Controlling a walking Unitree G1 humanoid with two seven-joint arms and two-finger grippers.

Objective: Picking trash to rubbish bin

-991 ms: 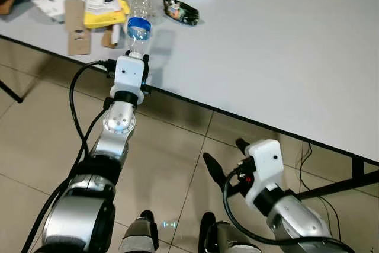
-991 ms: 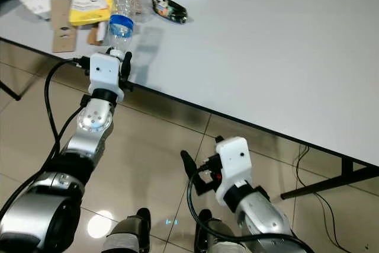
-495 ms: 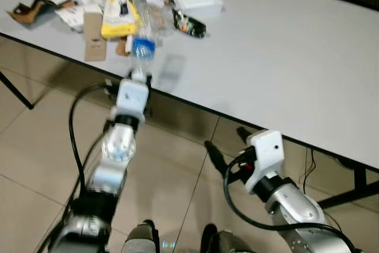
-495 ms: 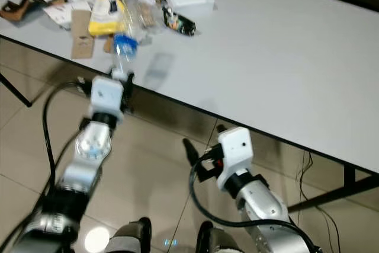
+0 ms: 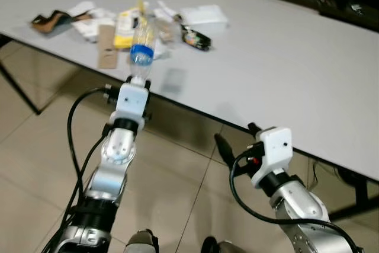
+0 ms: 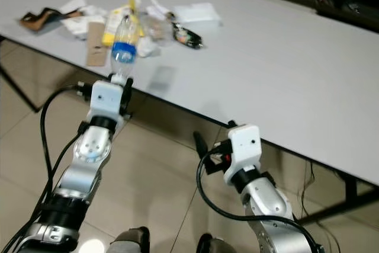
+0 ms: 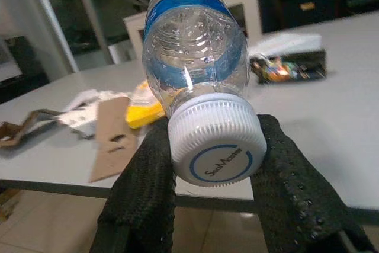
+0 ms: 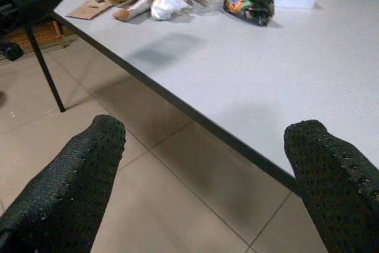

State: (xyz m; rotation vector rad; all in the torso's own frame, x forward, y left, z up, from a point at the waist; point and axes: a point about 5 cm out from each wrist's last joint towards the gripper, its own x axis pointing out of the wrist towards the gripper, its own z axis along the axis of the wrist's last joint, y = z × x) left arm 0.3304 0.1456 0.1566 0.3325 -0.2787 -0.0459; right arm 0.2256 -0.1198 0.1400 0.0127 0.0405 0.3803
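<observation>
Bottle [image 5: 141, 45] is in our left gripper [image 7: 210, 164], held by its white cap [image 7: 217, 144], with one black finger [image 7: 148, 188] pressed on each side of the cap. The fingers are closed just enough to pinch it. The bottle points straight away from the fingers, cap end toward us and the wide end out over the edge of the table [image 5: 284, 69]. It is clear, looks empty and has a blue label. So the bottle is already picked up, and we think the next job is to carry it to the bin. We cannot find a bin in these pictures, so we will likely have to turn and look for one. More trash [image 5: 112, 22] lies on the table past the bottle: a yellow pack, a piece of brown card, white scraps, a dark wrapper and a white box. The bottle's far end is near that pile, so swinging it sideways could knock things. Our right gripper [image 8: 207, 164] hangs low beside the table edge, over the tiled floor [image 5: 35, 146]. Its two fingers are spread wide apart and hold nothing. The table edge stands between that gripper and the trash.
</observation>
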